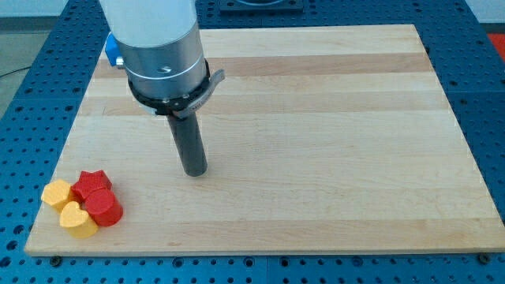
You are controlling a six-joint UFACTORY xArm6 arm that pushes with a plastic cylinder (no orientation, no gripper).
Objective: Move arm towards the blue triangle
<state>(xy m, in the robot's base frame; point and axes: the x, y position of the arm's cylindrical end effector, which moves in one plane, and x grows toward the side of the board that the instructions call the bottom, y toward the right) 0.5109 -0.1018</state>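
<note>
The straight dark rod is standing upright over the pale wooden board [316, 118], with my tip [196, 173] resting left of the board's centre. The arm is carrying no claw, so nothing is being held. The blue block [114, 50], presumably the blue triangle, is sitting at the board's top-left corner, mostly hidden behind the arm's grey and white housing [162, 55]; its shape cannot be made out. My tip is lying well apart from it, toward the view's bottom and right. Near the bottom-left corner, four blocks are clustering together, touching: a red star-shaped block [92, 183], a red rounded block [103, 208], a yellow hexagonal block [57, 192] and a yellow heart-shaped block [77, 219].
</note>
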